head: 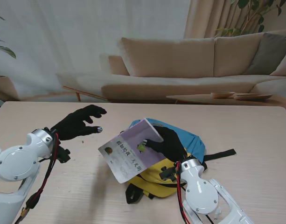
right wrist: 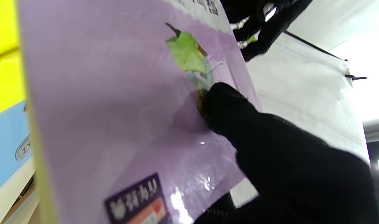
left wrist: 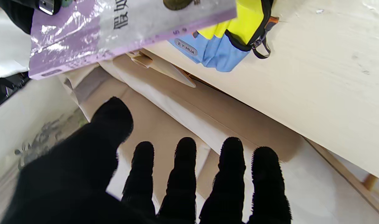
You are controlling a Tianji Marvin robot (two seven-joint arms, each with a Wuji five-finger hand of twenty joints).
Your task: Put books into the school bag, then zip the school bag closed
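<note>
Right robot hand (head: 168, 142) is clamped on the book (head: 131, 150), thumb pressed flat on the purple cover, holding it tilted in the air right over the bag (head: 173, 161) on the desk (head: 245, 135). The book's long axis slants from above the bag's blue top down toward me and to the bag's left, so I'd say it needs swinging to line up with the opening. Left robot hand (head: 80, 122) hovers empty, fingers spread wide, left of the bag, well apart.
</note>
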